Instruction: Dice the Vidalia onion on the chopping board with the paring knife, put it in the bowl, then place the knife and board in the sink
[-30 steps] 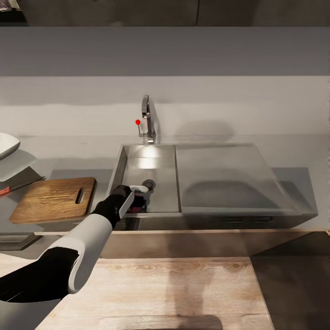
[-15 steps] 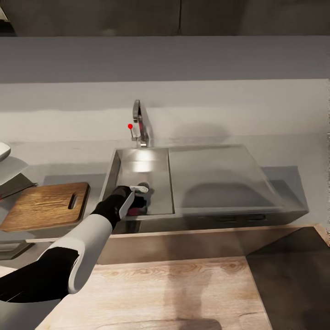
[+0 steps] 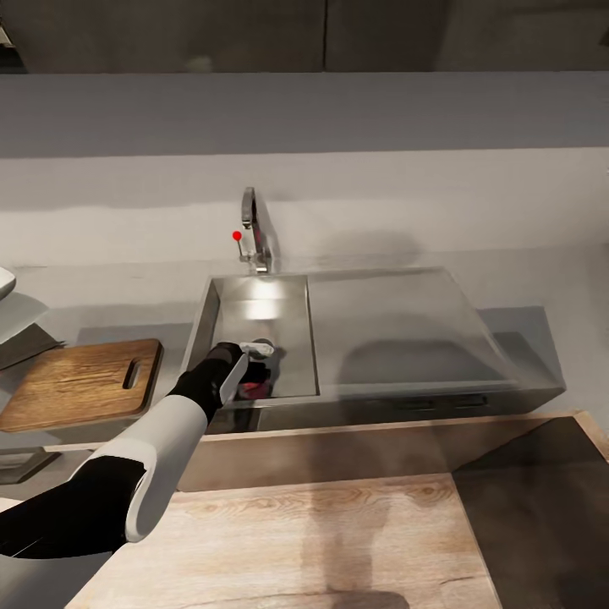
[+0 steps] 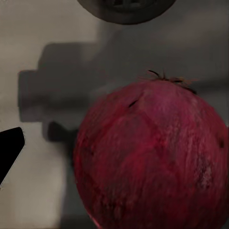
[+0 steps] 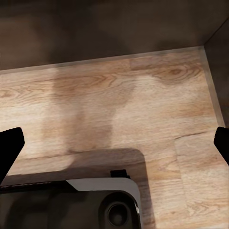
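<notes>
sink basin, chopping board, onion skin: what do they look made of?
Sink: looks like brushed stainless steel, grey with soft glare on the basin floor and flat drainboard.
Chopping board: wood, brown with visible grain streaks, matte.
Onion: deep red, papery-looking skin with fine streaks and a dry tuft on top; it is a render, so that is only a guess.

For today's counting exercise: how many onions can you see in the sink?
1. A single dark red onion lies on the sink floor near the drain, at the basin's front edge under the left tool. The arm could hide others.
</notes>
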Controlling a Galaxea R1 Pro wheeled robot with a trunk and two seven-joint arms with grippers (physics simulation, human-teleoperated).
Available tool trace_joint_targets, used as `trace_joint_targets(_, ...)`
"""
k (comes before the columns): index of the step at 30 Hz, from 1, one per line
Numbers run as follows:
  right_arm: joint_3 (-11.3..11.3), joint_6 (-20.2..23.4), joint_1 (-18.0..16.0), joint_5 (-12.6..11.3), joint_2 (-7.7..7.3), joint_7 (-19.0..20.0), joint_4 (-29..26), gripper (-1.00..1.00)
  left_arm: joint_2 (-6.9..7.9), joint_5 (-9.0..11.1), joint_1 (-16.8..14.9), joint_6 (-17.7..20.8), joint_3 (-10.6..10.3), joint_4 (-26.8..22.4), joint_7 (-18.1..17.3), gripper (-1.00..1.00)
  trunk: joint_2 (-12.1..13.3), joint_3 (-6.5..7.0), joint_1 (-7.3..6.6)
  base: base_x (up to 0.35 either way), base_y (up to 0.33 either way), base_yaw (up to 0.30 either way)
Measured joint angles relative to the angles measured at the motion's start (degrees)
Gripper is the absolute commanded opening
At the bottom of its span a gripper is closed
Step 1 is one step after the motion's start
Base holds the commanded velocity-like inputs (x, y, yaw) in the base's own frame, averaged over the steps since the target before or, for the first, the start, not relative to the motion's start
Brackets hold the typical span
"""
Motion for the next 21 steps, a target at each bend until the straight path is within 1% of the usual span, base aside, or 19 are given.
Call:
trace_joint_targets(17, 0.0, 0.0, 0.0, 0.0, 0.0, 0.0, 0.0, 1.0, 0.0, 0.0, 0.0, 0.0, 0.0, 0.2, 0.0, 1.0, 0.0, 0.0, 0.0, 0.0, 0.006, 0.0)
trace_joint_targets(21, 0.0, 0.0, 0.0, 0.0, 0.0, 0.0, 0.0, 1.0, 0.0, 0.0, 0.0, 0.0, 0.0, 0.2, 0.0, 1.0, 0.0, 0.0, 0.0, 0.0, -0.045, 0.0)
